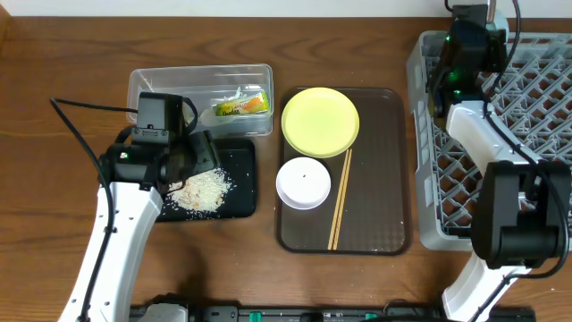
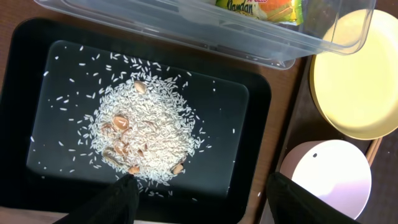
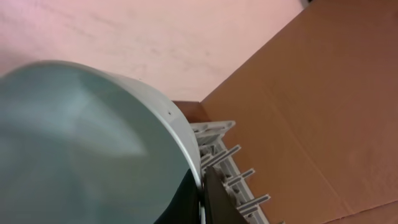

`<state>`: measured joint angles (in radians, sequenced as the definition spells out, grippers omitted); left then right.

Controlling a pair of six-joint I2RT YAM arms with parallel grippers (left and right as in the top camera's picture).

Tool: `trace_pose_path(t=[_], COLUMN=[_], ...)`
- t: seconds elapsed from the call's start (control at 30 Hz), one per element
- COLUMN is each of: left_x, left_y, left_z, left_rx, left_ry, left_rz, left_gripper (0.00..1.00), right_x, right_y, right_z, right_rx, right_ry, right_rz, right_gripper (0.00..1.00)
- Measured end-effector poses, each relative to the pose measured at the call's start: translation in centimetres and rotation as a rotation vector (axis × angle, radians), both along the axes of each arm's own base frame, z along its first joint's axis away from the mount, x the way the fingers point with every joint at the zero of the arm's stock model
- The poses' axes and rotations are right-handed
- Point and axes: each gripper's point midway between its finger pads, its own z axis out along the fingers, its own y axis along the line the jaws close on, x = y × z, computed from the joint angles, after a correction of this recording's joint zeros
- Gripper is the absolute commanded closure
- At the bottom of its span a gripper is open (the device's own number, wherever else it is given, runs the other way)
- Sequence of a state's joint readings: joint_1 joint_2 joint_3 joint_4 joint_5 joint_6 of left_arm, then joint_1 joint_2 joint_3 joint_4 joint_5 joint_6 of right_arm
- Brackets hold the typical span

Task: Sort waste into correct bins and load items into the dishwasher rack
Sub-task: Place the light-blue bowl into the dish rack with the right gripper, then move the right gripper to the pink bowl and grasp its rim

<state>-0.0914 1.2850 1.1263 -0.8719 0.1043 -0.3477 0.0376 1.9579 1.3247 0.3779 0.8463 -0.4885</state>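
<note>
While the left jaws are hanging open over the rice (image 2: 146,127) in the black tray (image 2: 258,143), the right jaws are pinching the blue bowl (image 3: 74,143) by its rim above the rack (image 1: 536,98), upper right, ready for loading.

Overhead looks straight down from high up, taking in the whole table (image 1: 54,54), from the clear tub (image 1: 143,85) across to the dishwasher rack (image 1: 536,107). Left wrist hangs low and faces down onto the black tray (image 2: 37,74) and its rice heap (image 2: 146,127). It shares the tub's edge, the yellow plate (image 1: 320,121) and the white bowl (image 1: 303,182) with overhead. Right wrist sits tight against the light blue bowl (image 3: 81,149), facing sideways and upward past the rack's edge to a wall (image 3: 155,37); only the rack overlaps.
</note>
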Motion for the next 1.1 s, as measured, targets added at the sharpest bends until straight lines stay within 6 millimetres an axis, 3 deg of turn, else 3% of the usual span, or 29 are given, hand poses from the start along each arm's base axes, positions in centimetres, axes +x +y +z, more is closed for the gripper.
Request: trace_pose_path(t=[0.23,0.7,0.77,0.83,0.87,0.97,1.1], left_x=[0.0,0.0,0.0,0.0,0.0,0.0,0.0], left_y=[0.0,0.0,0.0,0.0,0.0,0.0,0.0], left_z=[0.0,0.0,0.0,0.0,0.0,0.0,0.0], left_rx=[0.000,0.000,0.000,0.000,0.000,0.000,0.000], left_ry=[0.000,0.000,0.000,0.000,0.000,0.000,0.001], left_rz=[0.000,0.000,0.000,0.000,0.000,0.000,0.000], left_gripper=[0.31,0.31,0.31,0.31,0.31,0.31,0.31], right_x=[-0.6,-4.8,-5.6,-6.4,-6.7,-7.8,-9.3], right_y=[0.3,3.5,4.2,5.3,6.1,8.9,12.3], right_z=[-4.3,-7.6,-8.2,-8.9,-8.9,-7.6,-5.4], right_rx=[0.022,0.161,0.228,0.313,0.356,0.496,0.666], right_ry=[0.145,0.296,0.325,0.363,0.378,0.403,0.412], right_rz=[-0.004,-0.054,-0.034,0.011,0.043,0.168,0.320], right_gripper=[0.99,0.99,0.88,0.65,0.59,0.48,0.53])
